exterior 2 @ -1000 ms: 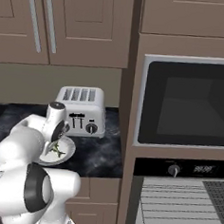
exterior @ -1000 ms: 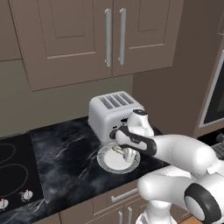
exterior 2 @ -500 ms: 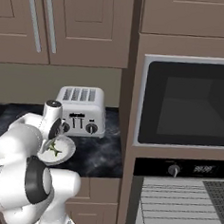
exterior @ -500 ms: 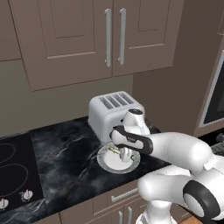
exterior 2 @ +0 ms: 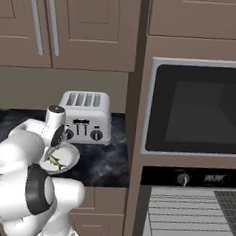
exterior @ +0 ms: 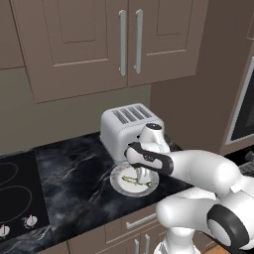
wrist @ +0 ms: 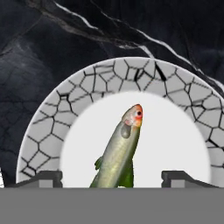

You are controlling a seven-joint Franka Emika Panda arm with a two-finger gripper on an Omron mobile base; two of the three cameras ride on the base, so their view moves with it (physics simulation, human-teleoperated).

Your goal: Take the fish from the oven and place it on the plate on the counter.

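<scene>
1. On the hand view I see the fish [wrist: 118, 153] lying on the plate [wrist: 43, 131], in its white middle, head with the red spot pointing up the picture.
2. My gripper [wrist: 111, 177] is released: the two fingertips [wrist: 41, 178] stand wide apart, one on each side of the fish, and neither touches it.
3. From the left base view the gripper [exterior: 141, 174] hangs just over the plate [exterior: 118, 182], which sits on the counter [exterior: 74, 173] just in front of the toaster [exterior: 126, 126].
4. From the right base view I see the fish [exterior 2: 55, 161] as a thin green sliver on the plate [exterior 2: 73, 156], left of the oven [exterior 2: 192, 216], whose racks show.
</scene>
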